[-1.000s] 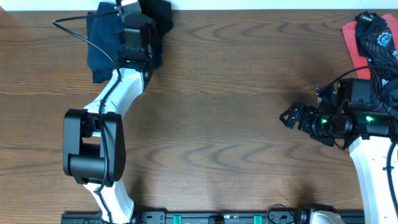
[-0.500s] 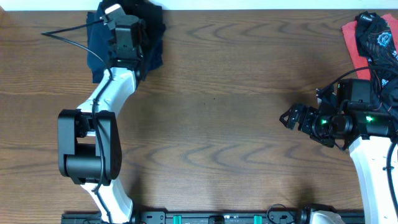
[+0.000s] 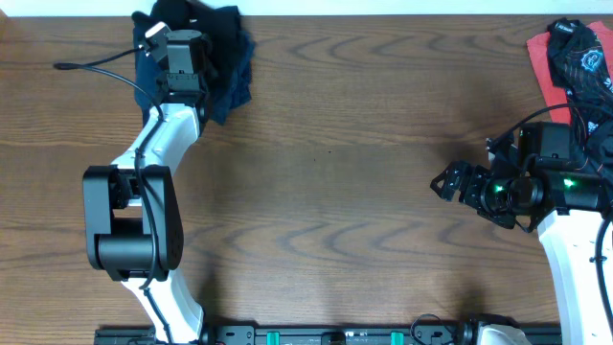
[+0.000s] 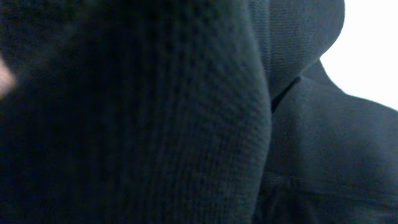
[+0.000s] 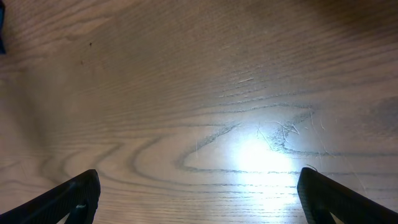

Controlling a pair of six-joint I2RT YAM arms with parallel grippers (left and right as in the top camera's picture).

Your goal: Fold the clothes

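Note:
A crumpled dark navy shirt [image 3: 232, 67] lies at the table's far left corner. My left gripper [image 3: 178, 36] is sunk into this bundle, its fingers hidden under the wrist, shut on the fabric. Dark knit cloth [image 4: 155, 112] fills the left wrist view. At the far right lies a pile of more clothes [image 3: 575, 53], coral-red with a black shirt bearing a white logo on top. My right gripper [image 3: 443, 182] hovers left of that pile over bare wood, open, and its two black fingertips [image 5: 78, 199] stand wide apart with nothing between them.
The brown wooden table [image 3: 326, 153] ends at a white strip along the far edge, just behind the navy bundle. A black cable [image 3: 96, 65] loops out left of my left arm. A black rail [image 3: 335, 335] runs along the front edge.
My left arm has swung left along the far edge, and the fabric it holds has shifted left with it. The right arm has not moved.

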